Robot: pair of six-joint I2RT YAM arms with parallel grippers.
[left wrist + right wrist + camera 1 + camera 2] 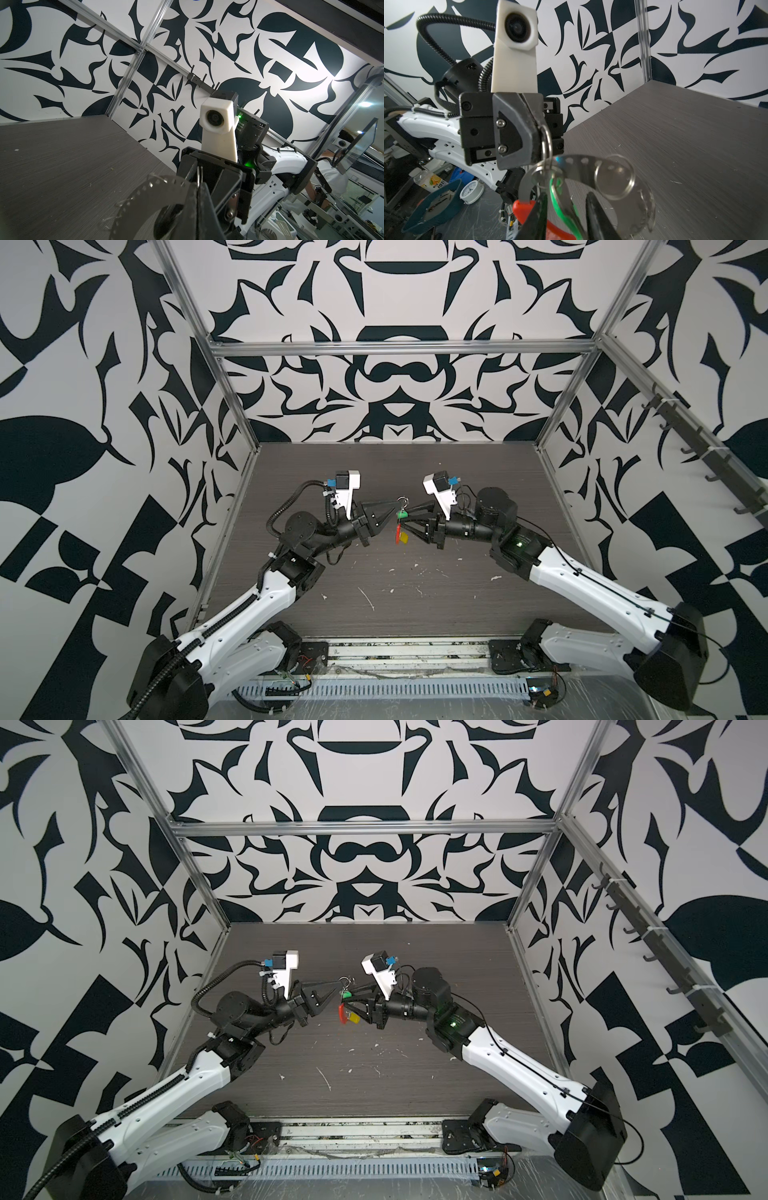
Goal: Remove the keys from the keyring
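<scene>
Step in hand, I judge: getting hold of the green key (564, 210) to work it off. My left tool (391, 510) is pinched shut on the keyring (547, 140), holding it clear above the desk (415, 597), yellow key (403, 537) dangling below; my right tool (407, 519) stands part open, fingers (538, 215) either side of the green key, not visibly clamping. Next it must close and slide the key's loop round the ring's coil.
</scene>
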